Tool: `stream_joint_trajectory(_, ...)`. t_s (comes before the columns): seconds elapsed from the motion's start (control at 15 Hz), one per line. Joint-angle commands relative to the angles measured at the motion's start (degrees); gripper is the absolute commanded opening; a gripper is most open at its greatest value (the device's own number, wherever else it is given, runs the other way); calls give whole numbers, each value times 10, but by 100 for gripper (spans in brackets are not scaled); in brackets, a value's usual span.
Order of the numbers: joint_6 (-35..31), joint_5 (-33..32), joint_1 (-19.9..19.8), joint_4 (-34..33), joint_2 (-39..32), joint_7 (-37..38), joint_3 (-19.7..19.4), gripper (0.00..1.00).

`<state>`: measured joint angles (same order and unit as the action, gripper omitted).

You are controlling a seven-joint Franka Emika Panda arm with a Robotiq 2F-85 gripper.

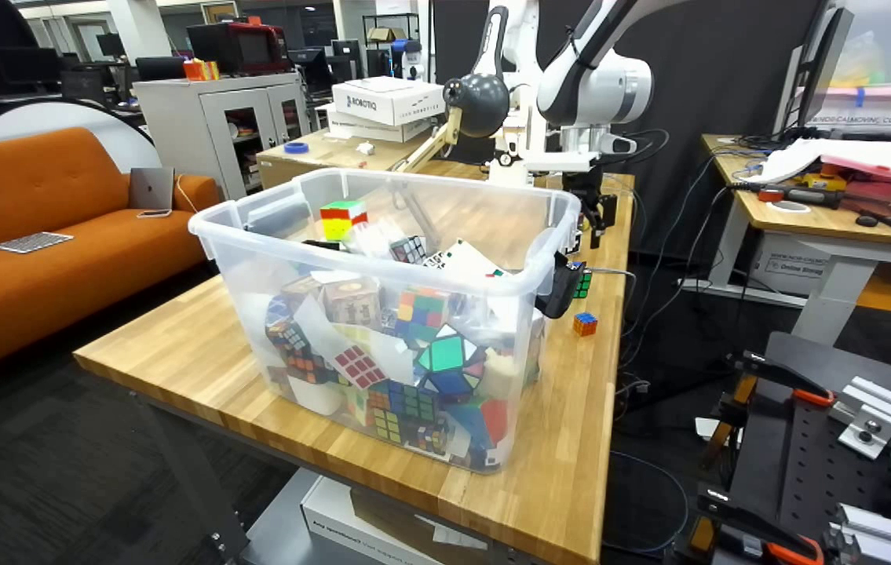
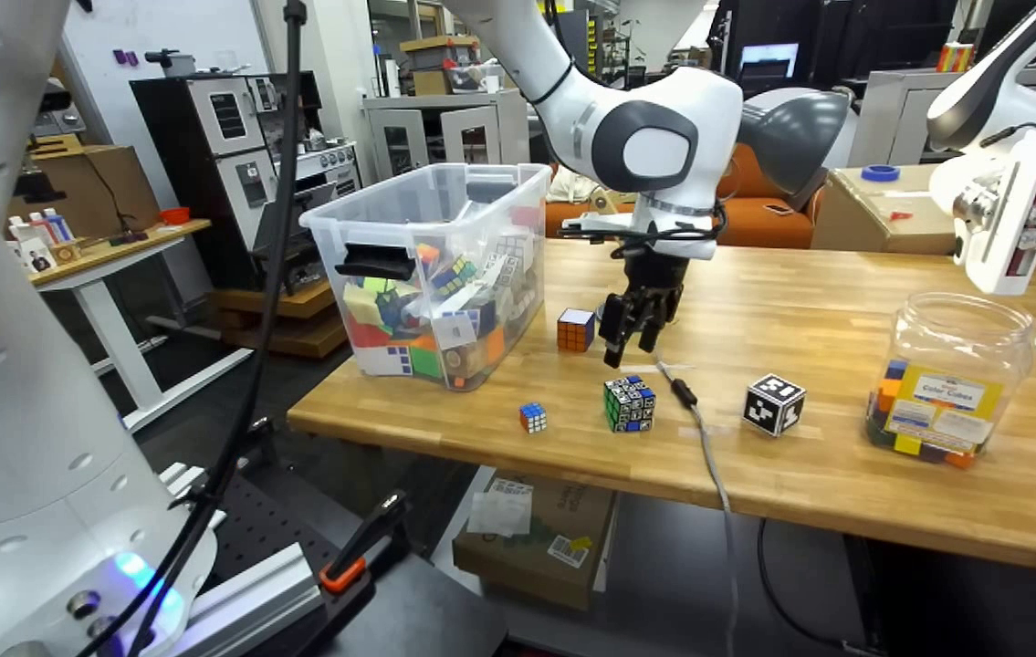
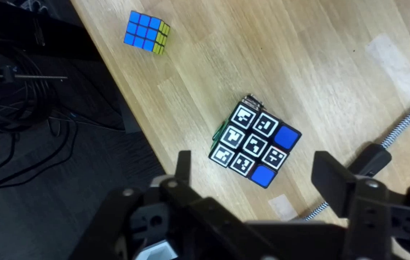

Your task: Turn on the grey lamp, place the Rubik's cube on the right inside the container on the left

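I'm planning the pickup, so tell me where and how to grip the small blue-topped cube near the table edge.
Grip the small blue-topped cube by two opposite side faces, best from straight above. It sits flat on the table, blue face up and uncovered; its flat, parallel sides should suit the open gripper, perhaps with a slight turn to line up.

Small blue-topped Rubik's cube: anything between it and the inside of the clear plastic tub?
Only the clear plastic tub itself: its wall and rim stand between its inside and the blue-topped Rubik's cube. Its top looks open, so lifting the cube over the rim should probably work.
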<state>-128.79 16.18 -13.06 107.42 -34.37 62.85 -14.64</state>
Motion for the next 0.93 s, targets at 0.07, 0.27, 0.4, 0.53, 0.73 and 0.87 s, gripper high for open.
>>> stream_joint_trajectory(0.07,39,24,-11,-61,-53,39,7,100)
stream_joint_trajectory(0.27,62,40,-16,-99,-80,69,9,100)
stream_joint_trajectory(0.4,71,45,-17,-115,-90,95,6,100)
stream_joint_trajectory(0.53,80,54,-22,-125,-96,116,8,100)
stream_joint_trajectory(0.73,93,65,-27,-125,-92,136,10,100)
stream_joint_trajectory(0.87,98,68,-28,-122,-90,146,10,100)
